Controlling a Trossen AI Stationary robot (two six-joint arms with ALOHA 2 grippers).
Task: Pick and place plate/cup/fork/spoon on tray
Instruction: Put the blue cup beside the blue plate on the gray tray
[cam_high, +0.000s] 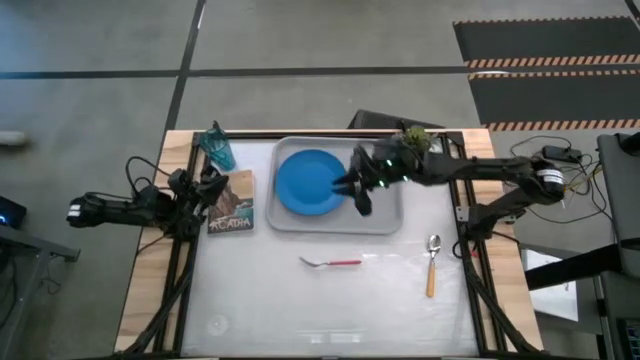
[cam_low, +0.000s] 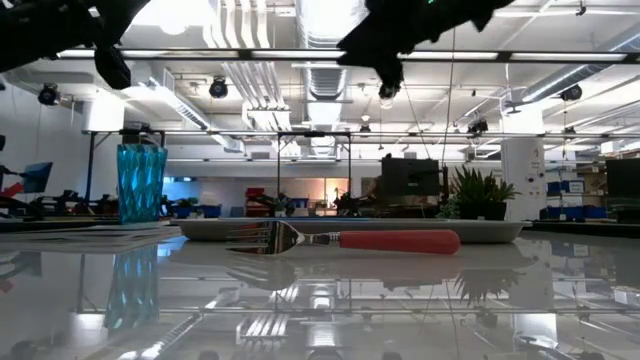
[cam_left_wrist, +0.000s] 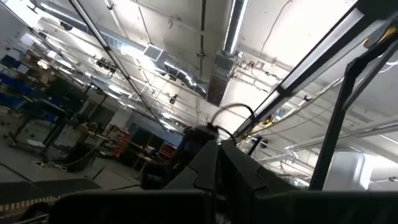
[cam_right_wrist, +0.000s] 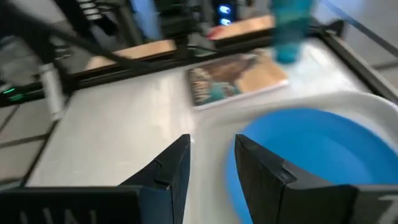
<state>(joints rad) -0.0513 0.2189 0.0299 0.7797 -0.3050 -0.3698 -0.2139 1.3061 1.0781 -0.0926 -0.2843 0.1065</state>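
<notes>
Already the round flat bright blue plate (cam_high: 309, 183) lies in the light grey rectangular tray (cam_high: 385, 222), so the right gripper (cam_high: 350, 190) hovers spread and empty beside it; left gripper's (cam_high: 205, 190) fingers can't be made out.

Grey concrete floor (cam_high: 300, 40) with dark seams; striped black mats (cam_high: 545, 45); bright ceiling striplights (cam_low: 300, 55).

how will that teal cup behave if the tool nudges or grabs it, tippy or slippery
The cup stands upright and is taller than wide, so a push near its rim would probably tip it. It looks like thin translucent plastic, so likely light. Its ribbed wall may help grip, though the glossy table could let it slide.
</notes>
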